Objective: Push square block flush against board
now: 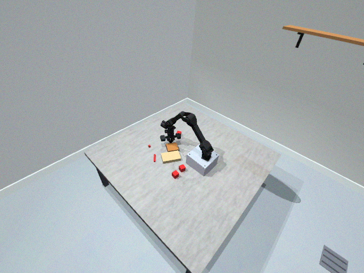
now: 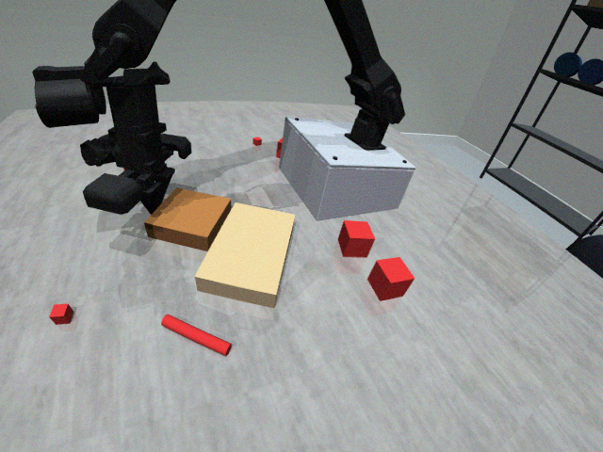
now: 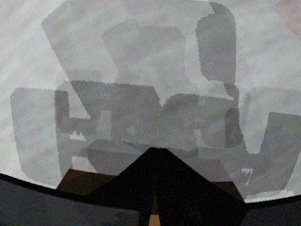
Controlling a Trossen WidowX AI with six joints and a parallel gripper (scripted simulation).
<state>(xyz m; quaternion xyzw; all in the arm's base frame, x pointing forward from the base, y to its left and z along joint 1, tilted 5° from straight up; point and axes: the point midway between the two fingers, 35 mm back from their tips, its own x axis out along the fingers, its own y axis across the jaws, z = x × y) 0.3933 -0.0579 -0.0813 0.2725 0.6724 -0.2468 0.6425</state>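
From the high corner view, a pale grey counter point(image 1: 141, 182) fills the middle of the room. A black arm point(image 1: 197, 132) rises from a grey pedestal point(image 1: 196, 165) and arches over to hang its jaws point(image 1: 170, 141) just above the far edge of a small brown square block point(image 1: 172, 146). Just in front of the block lies a larger cream board point(image 1: 170, 156). Two red cubes point(image 1: 178, 170) sit near the pedestal, and a thin red rod point(image 1: 154, 157) lies to the left of the board.

From the low side view, the jaws point(image 2: 156, 200) are pressed together into a single wedge with nothing between them, the tip down at the block's point(image 2: 189, 217) outer edge, the side facing away from the board point(image 2: 248, 250). I cannot tell whether the tip touches the block. One side of the block appears to meet the board's long side, though the block looks slightly turned and its end does not clearly line up with the board's end. A shelf rack point(image 2: 533, 77) stands off to the right.

From the wrist view, the dark closed jaws fill the bottom of the picture, with a sliver of brown block point(image 3: 78, 181) behind them and grey shadows on the counter point(image 3: 38, 0) beyond.

The block looks flat, rigid and fairly light, likely to slide readily and to pivot if pressed off-centre. No gripping is called for; I would press low on the middle of its outer side face, gently, since the board may also slip.
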